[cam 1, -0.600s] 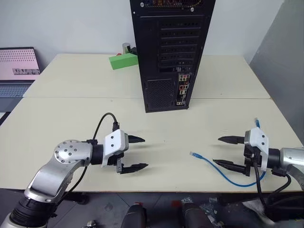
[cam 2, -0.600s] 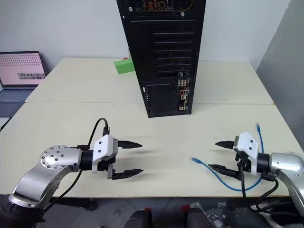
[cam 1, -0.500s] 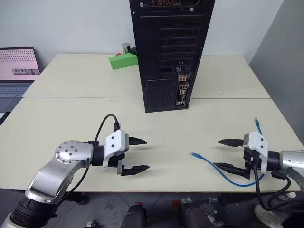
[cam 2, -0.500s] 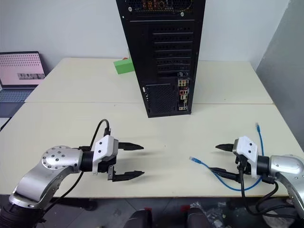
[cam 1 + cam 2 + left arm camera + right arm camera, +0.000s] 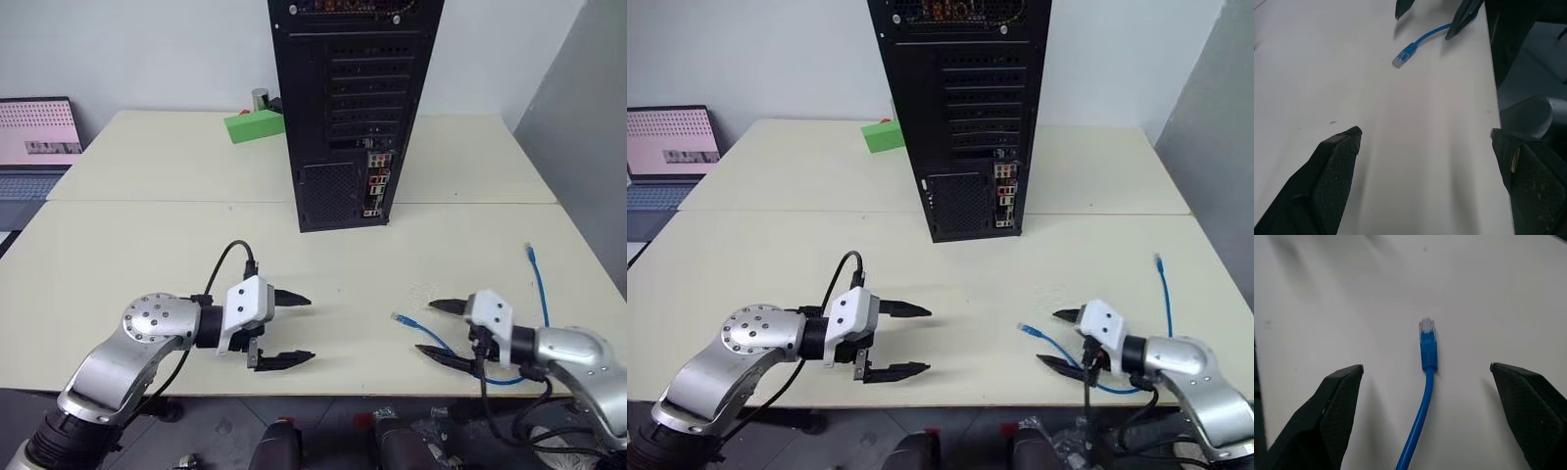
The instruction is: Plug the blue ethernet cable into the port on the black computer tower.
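Right tool (image 5: 431, 328) gapes around blue ethernet cable (image 5: 1426, 382), plug pointing away.

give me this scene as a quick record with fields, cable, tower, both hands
cable: blue, loose on the table, unplugged; near plug lies between the right hand's fingers
tower: black, upright at the table's far middle, rear face with ports toward the robot
left hand: open, empty, over the table
right hand: open, straddling the cable, not gripping
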Controlling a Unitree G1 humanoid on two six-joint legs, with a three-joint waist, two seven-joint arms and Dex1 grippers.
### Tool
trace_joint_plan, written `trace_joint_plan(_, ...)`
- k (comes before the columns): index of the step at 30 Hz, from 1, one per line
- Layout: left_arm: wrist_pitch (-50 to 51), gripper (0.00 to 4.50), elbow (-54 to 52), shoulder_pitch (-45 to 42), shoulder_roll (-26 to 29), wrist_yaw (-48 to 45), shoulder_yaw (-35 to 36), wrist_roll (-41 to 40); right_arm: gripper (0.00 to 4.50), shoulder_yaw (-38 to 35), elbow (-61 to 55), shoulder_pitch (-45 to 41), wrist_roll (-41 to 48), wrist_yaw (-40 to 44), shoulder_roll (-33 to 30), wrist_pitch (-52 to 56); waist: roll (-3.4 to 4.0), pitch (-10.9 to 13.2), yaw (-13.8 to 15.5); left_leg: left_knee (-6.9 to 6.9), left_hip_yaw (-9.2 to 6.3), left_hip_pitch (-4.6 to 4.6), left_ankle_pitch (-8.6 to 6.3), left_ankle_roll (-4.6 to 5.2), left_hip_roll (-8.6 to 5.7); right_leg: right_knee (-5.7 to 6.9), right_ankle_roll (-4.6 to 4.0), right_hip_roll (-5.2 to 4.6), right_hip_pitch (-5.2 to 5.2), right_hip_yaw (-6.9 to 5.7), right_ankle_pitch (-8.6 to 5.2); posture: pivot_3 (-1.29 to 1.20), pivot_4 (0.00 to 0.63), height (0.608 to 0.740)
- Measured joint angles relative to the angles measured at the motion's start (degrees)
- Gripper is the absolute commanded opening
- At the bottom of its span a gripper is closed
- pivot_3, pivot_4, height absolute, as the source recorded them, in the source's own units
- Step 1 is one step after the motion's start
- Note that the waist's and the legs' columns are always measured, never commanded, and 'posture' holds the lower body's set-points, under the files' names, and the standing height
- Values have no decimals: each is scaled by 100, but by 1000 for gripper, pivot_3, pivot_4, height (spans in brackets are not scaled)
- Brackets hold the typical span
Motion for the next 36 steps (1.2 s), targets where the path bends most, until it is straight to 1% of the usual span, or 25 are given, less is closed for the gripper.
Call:
trace_joint_plan(9,-22,4500,-7,79,-8,-1,-32,-30,4404,239,519,-345,-267,-62,285,-368,-3,-2,-5,0,0,4,0,0,2,2,-4,2,2,-1,1,0,150,740)
trace_joint_plan(11,-56,4500,-18,130,-7,-30,-28,-43,4021,287,680,-474,-273,-55,354,-420,-3,-2,-13,0,0,6,0,0,2,2,-6,2,3,1,2,0,150,740)
trace_joint_plan(12,-62,4500,-24,140,-8,-53,-28,-44,3899,319,710,-510,-282,-51,354,-452,-4,-2,-13,0,-1,6,0,0,2,2,-6,2,3,-1,2,0,150,740)
trace_joint_plan(15,-97,4500,-25,141,-8,-123,-29,-44,3241,400,752,-584,-356,-29,353,-533,-4,-3,-11,0,-1,6,0,0,2,2,-6,2,3,0,2,0,150,740)
trace_joint_plan(16,-133,4500,-25,139,-8,-128,-34,-36,2891,426,761,-603,-380,-16,353,-560,-6,-4,-11,0,-1,6,0,0,2,2,-6,2,4,-1,2,0,150,740)
trace_joint_plan(18,-162,4500,-24,121,-10,-134,-50,-22,2483,465,786,-634,-382,7,353,-572,-6,-4,-10,0,-1,6,0,0,2,2,-6,2,5,-1,2,0,150,740)
trace_joint_plan(19,-161,4500,-23,99,-9,-135,-75,-10,2165,478,797,-648,-382,24,353,-572,-6,-4,-10,0,-1,6,0,0,2,2,-6,2,5,-1,2,0,150,740)
trace_joint_plan(20,-161,4500,-21,88,-10,-135,-92,-3,1962,482,802,-653,-382,36,353,-572,-6,-4,-8,0,-1,6,0,0,2,2,-6,2,5,0,2,0,150,740)
trace_joint_plan(22,-168,4500,16,35,-34,-130,-142,44,1409,495,805,-655,-391,60,341,-587,-6,-4,-2,1,-1,6,0,0,2,2,-6,2,5,-1,2,0,150,740)
trace_joint_plan(27,-187,4500,97,-97,-160,-166,-255,85,288,534,714,-618,-391,154,293,-570,-7,-5,2,1,-1,5,0,0,2,2,-6,2,5,-1,2,0,150,740)
trace_joint_plan(28,-212,4500,163,-125,-191,-190,-299,98,174,534,665,-615,-390,181,279,-532,-7,-5,2,1,-1,5,0,0,2,2,-6,2,5,-1,2,0,150,740)
trace_joint_plan(33,-503,4500,655,-408,-518,-270,-584,363,155,668,362,-764,-384,317,202,-189,-7,-4,-1,2,-2,3,0,0,1,3,-7,3,2,-2,3,0,150,740)
trace_joint_plan(36,-790,4500,1127,-754,-827,-297,-805,574,149,844,-68,-1119,-285,437,265,157,-7,-4,-6,3,-2,2,0,0,1,4,-6,4,1,-3,3,0,150,740)
